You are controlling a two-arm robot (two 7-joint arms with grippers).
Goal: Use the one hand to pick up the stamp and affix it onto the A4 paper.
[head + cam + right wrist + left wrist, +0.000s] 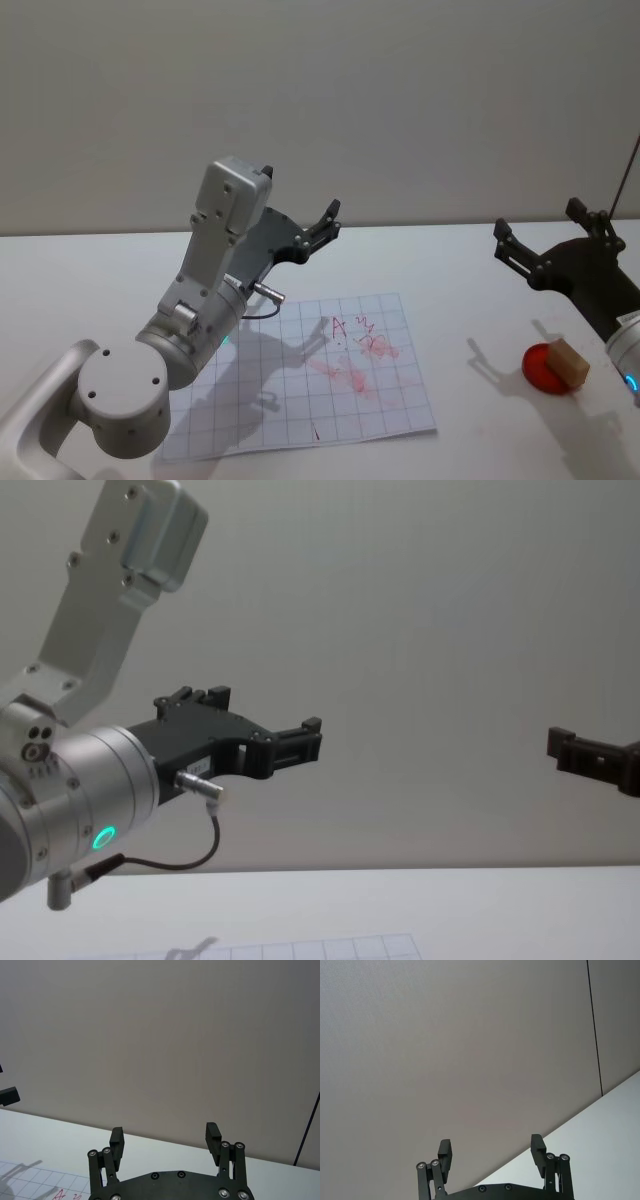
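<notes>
Head view | stamp lower right, nearest right gripper just above it, fingers spread | left gripper mid-frame, also spread, farther, above A4 paper

Matt tan wood for the stamp, thin matt sheet for the paper. Satin silvery metal on the left arm, smooth matt white on the table.

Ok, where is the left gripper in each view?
Head view: the left gripper, open, just left of centre, above the A4 paper in the picture.
Left wrist view: close up, its fingers aimed at the grey wall.
Right wrist view: one fingertip at the picture's edge, beyond the paper.
Chest view: the gripper left of centre, at mid-height.
Shared landmark: the white table meeting that wall.
</notes>
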